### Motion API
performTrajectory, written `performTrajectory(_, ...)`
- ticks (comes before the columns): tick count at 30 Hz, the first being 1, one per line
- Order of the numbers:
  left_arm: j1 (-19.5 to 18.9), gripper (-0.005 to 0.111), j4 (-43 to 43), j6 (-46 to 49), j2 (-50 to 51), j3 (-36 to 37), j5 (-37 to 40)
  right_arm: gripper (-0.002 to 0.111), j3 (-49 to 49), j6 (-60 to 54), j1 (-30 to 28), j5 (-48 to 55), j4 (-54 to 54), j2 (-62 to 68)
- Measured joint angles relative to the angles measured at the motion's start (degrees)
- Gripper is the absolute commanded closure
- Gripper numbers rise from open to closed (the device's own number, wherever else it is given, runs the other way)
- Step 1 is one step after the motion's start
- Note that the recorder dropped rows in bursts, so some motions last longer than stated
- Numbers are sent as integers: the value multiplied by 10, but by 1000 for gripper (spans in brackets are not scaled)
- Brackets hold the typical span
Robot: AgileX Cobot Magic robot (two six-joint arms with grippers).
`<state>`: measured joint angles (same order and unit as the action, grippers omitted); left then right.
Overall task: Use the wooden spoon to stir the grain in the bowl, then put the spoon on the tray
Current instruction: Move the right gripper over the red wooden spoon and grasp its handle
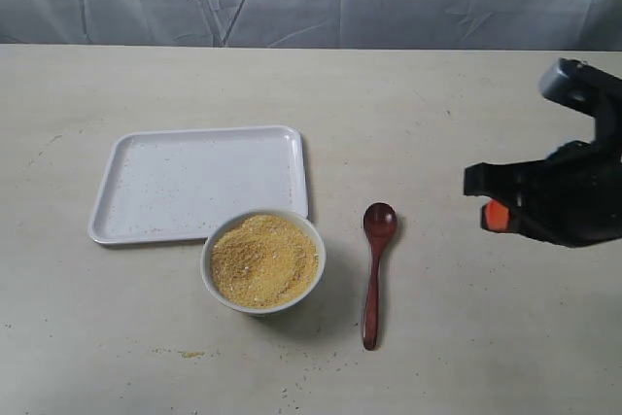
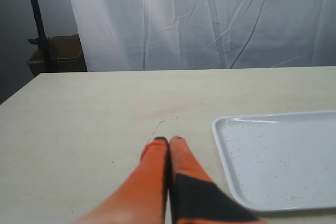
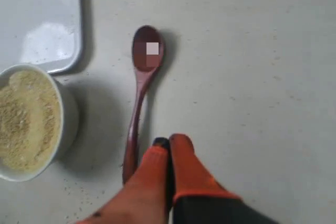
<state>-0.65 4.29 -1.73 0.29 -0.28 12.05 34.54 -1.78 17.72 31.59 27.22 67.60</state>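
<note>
right hand (image 3: 169, 141): tapered orange fingers (image 3: 185, 167), black base, black arm housing (image 1: 583, 196). left hand (image 2: 168, 140): same orange, black.

We can read no writing, label, brand, number or sign on anything in these views.

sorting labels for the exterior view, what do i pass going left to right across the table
tray → bowl → wooden spoon → right gripper
</note>
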Motion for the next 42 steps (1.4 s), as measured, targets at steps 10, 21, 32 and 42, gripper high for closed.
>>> performTrajectory(10,0,106,0,0,0,0,0,109,132,266,178,58,-218,138)
performTrajectory(21,0,106,0,0,0,0,0,109,162,529,297,50,-354,280)
performTrajectory(32,0,106,0,0,0,0,0,79,162,652,303,9,-426,313)
performTrajectory(42,0,106,0,0,0,0,0,72,163,677,303,-13,-433,342)
